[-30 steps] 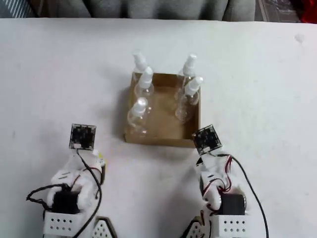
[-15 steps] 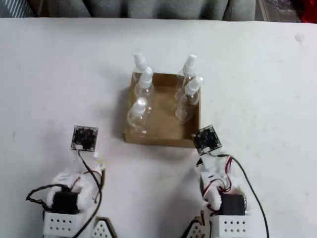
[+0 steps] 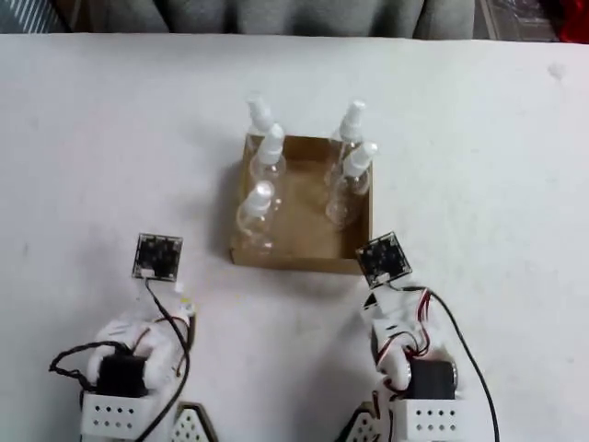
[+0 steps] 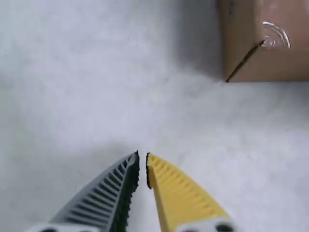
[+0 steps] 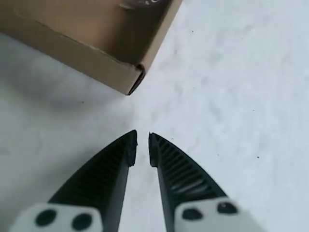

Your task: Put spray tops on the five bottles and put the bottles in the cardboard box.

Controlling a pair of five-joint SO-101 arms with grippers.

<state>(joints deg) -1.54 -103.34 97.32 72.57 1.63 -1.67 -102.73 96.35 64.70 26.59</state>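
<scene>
The cardboard box (image 3: 296, 258) sits mid-table with several clear bottles upright in it, each with a white spray top, such as one at the near left (image 3: 256, 212) and one at the right (image 3: 353, 177). My left gripper (image 4: 142, 163), grey and yellow fingers shut on nothing, hovers over bare table short of the box's near left corner (image 4: 260, 53). My right gripper (image 5: 142, 144), black fingers shut and empty, is just short of the box's near right corner (image 5: 130, 82). Both arms are folded back near their bases (image 3: 120, 378) (image 3: 414, 378).
White table all round the box, with open room to its left, right and far side. Cables loop beside both arm bases at the near edge. Grey chairs stand beyond the far table edge.
My left arm has drawn back slightly toward its base. The right arm, the box and the bottles have not moved.
</scene>
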